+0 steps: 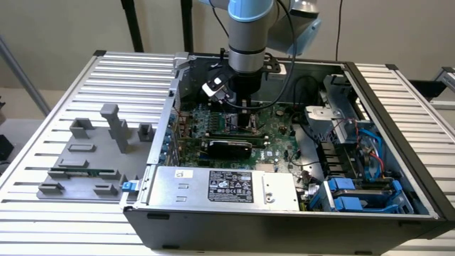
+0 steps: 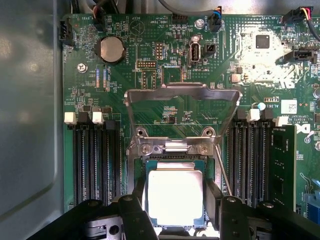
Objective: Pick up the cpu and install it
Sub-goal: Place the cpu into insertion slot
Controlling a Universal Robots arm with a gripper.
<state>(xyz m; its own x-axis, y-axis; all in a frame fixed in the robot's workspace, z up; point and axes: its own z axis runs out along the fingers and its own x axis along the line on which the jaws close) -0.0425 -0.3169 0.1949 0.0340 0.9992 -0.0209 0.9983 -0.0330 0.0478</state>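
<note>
The cpu point(image 2: 175, 197), a small square chip with a silvery top and a green rim, lies level in the motherboard's socket frame point(image 2: 172, 148). My gripper point(image 2: 175, 210) straddles it, and one black finger point(image 2: 139, 202) presses on each of two opposite edges, so it is shut on the chip. The socket's metal load plate point(image 2: 182, 92) stands swung open beyond the chip. In the exterior view the gripper point(image 1: 244, 121) reaches straight down into the open computer case point(image 1: 398, 133), low over the green motherboard point(image 1: 277, 144).
Black memory slots point(image 2: 95, 160) flank the socket on both sides. A black card point(image 1: 227, 145) and the silver power supply point(image 1: 220, 186) sit in the case. Cables and blue drive bays point(image 1: 355, 194) fill the exterior view's right. Grey fixtures with a green memory stick point(image 1: 84, 172) stand outside.
</note>
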